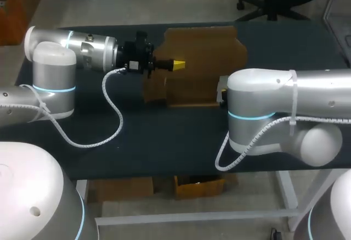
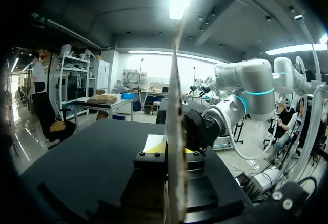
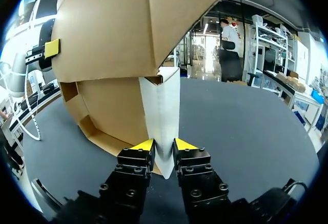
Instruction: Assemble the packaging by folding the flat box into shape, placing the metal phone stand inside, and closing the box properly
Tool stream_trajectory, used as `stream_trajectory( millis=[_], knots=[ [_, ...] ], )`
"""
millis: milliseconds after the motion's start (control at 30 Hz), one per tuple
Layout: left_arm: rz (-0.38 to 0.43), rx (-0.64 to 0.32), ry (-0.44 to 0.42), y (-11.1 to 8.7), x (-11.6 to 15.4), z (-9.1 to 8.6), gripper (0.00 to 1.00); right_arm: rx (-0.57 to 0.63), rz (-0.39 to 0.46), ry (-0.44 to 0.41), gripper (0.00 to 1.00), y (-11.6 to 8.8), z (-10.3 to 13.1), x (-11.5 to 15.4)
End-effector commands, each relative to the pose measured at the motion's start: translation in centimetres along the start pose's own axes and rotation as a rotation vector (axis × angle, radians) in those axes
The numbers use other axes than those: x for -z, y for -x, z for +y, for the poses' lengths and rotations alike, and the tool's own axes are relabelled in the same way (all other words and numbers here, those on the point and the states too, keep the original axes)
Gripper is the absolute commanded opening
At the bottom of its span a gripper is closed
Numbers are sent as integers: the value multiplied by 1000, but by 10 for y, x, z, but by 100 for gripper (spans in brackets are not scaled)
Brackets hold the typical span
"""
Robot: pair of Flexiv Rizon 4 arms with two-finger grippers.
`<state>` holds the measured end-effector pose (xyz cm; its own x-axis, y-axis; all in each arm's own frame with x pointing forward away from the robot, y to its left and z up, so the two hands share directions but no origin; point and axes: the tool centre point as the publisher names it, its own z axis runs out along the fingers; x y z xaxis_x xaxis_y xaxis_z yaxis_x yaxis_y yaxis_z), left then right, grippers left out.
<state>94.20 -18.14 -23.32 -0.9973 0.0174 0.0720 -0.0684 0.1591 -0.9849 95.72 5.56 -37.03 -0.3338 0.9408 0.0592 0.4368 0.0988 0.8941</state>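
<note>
Pinching a white flap (image 3: pixel 163 111) of the box (image 3: pixel 128 39), our right gripper (image 3: pixel 163 144) sits over the table (image 1: pixel 164 135); farther off, our left gripper (image 1: pixel 178 63) clamps the brown panel (image 2: pixel 174 106) edge-on, box half-folded between them.

A table (image 1: pixel 164 141) with a dark, matte top is shown. Under the jaws of the right gripper (image 3: pixel 163 144) and far ahead of them this top is spread wide, and its colour is turned to a paler grey by the light towards its far edge. The same dark top is seen under the jaws of the left gripper (image 2: pixel 174 149) and on both sides of them, and a faint grey sheen is laid on it well to one side. Under the table, below the level of both pairs of jaws, a white metal frame (image 1: pixel 288 188) is seen, made of an upright leg and a low crossbar.
</note>
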Motion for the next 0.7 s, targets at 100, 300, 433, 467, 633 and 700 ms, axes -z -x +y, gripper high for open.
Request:
stream_trajectory(
  millis=[100, 300, 433, 467, 633, 700],
  knots=[
    [3, 0, -2, 0, -2, 4, 0, -23, -98, -1, 19, -5, -1, -6],
    [3, 0, -2, 0, -2, 4, 0, -36, -132, -7, 19, -3, -1, -7],
    [3, 0, -2, 0, -2, 4, 0, -49, -149, -8, 20, -1, -1, -7],
    [3, 0, -2, 0, -2, 4, 0, -52, -153, -8, 20, -1, -1, -7],
    [3, 0, -2, 0, -2, 4, 0, -67, -184, -15, 19, 0, -1, -7],
    [3, 0, -2, 0, -2, 4, 0, -74, -191, -15, 18, 1, -1, -7]
  ],
)
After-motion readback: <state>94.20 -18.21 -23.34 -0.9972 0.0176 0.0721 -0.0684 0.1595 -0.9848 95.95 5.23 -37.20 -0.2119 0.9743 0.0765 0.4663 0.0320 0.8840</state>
